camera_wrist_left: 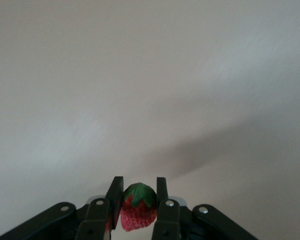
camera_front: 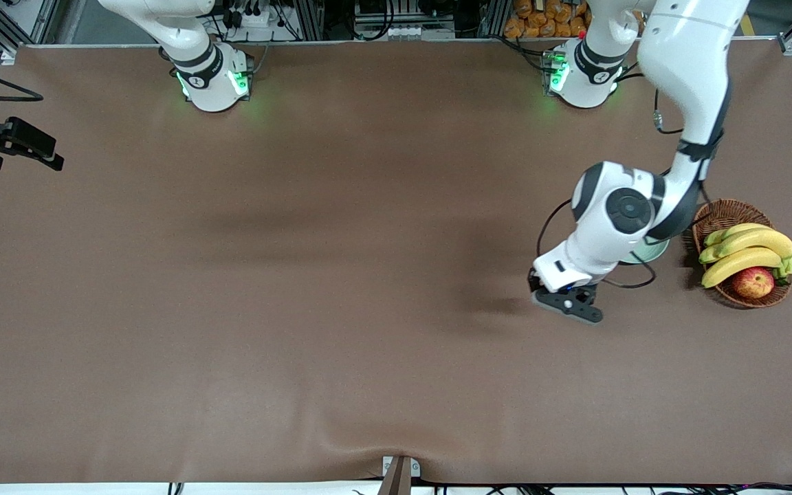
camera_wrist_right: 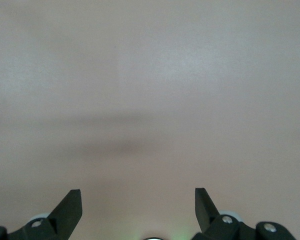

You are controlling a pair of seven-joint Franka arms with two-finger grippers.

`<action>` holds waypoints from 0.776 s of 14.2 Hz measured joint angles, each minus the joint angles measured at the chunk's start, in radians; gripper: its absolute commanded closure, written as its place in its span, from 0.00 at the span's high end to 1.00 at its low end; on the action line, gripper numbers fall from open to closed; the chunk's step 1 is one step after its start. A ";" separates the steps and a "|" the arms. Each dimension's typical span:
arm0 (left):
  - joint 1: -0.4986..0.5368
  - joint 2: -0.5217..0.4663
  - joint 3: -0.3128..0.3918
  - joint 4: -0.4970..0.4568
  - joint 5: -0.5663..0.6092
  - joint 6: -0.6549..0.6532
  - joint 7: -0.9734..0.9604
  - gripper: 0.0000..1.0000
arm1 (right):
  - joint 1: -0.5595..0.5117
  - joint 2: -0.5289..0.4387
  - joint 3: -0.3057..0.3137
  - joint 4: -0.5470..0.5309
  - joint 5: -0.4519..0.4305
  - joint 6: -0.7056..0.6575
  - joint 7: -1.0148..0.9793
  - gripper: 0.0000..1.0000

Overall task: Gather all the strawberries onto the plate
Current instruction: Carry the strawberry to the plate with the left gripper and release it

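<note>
Strawberry (camera_wrist_left: 138, 212) sits pinched between the fingers of the left gripper (camera_wrist_left: 138, 200), leafy green top showing above the red flesh, the two pads pressed against its flanks; in the front view the berry itself is hidden under the left gripper (camera_front: 568, 300), which hangs over bare brown table (camera_front: 300, 309) just beside the plate (camera_front: 650, 253); only a sliver of that pale mint rim shows, the left arm's wrist covering the rest, so whether other strawberries already lie in it cannot be told; none are visible loose on the cloth.

Judging by its look, the fruit is very light, small and rounded with a bumpy skin; it seems firm enough to take the present squeeze, yet a real berry would bruise, so a modest pinch across the widest part of the body, below the leaves, looks right; the tapered tip could slip out of a grip taken too low.

Beside the plate, toward the left arm's end of the table, stands a wicker basket (camera_front: 726, 216) with bananas (camera_front: 746, 251) and an apple (camera_front: 753, 282); the right gripper (camera_wrist_right: 138, 207) waits with its fingers spread wide over bare table at the right arm's end (camera_front: 14, 144).
</note>
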 measured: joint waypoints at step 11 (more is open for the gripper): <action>0.287 -0.167 -0.001 -0.255 0.002 -0.134 0.250 0.03 | -0.001 0.001 -0.003 0.001 -0.002 0.057 0.000 1.00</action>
